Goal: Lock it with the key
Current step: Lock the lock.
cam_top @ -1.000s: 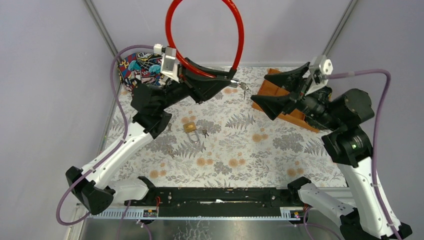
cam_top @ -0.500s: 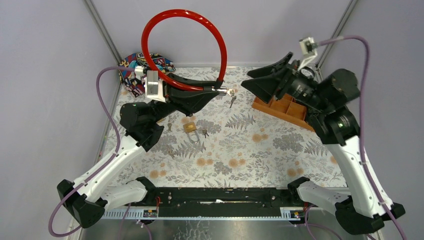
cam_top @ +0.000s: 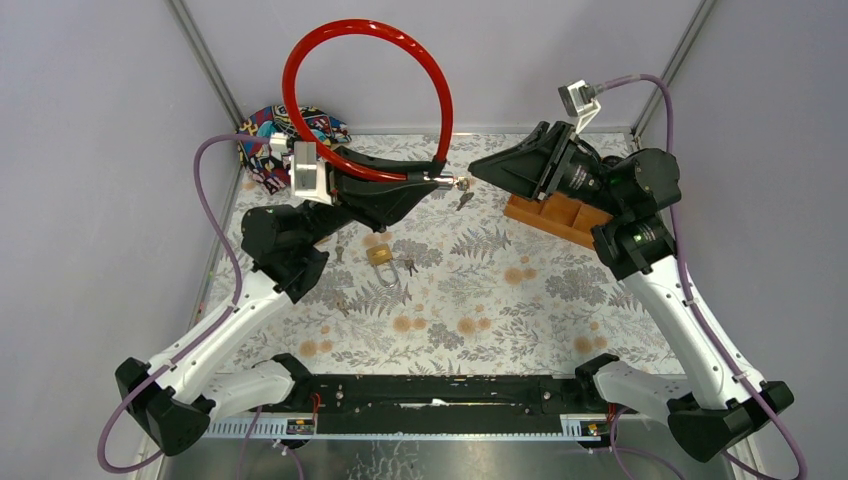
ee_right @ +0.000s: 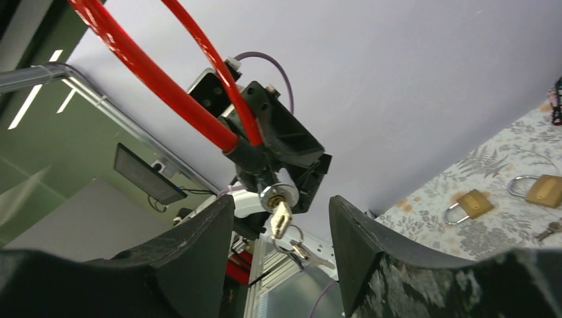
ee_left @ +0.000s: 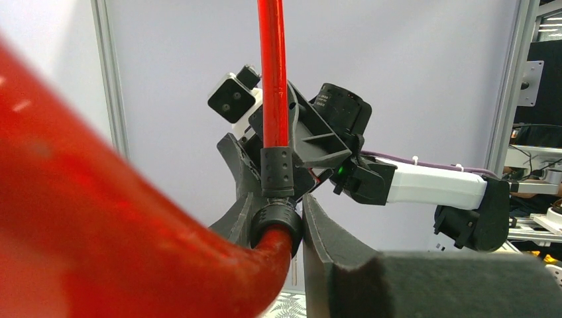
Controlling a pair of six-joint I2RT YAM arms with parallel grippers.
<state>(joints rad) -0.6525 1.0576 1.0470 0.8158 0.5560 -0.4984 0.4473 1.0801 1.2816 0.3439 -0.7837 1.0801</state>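
Swinging inward, the right gripper (cam_top: 478, 166) now sits closer to the lock's end than half a second ago, while the left gripper (cam_top: 425, 184) holds its earlier place. Its fingers are closed on the red cable lock (cam_top: 365, 27), clamping the black body where the loop's ends meet, so the lock hangs in the air above the far left part of the floral table (cam_top: 500, 300) with the loop standing up. The key (ee_right: 280, 217) sits in the silver cylinder (ee_right: 277, 195) at the lock's end, spare keys (ee_right: 301, 252) dangling from its ring. The right jaws are spread wide, one finger on each side of the key in the wrist view, neither touching it. Below, a brass padlock (cam_top: 380, 255) lies on the table, an orange tray (cam_top: 560, 215) under the right arm, a patterned bag (cam_top: 268, 135) in the far left corner
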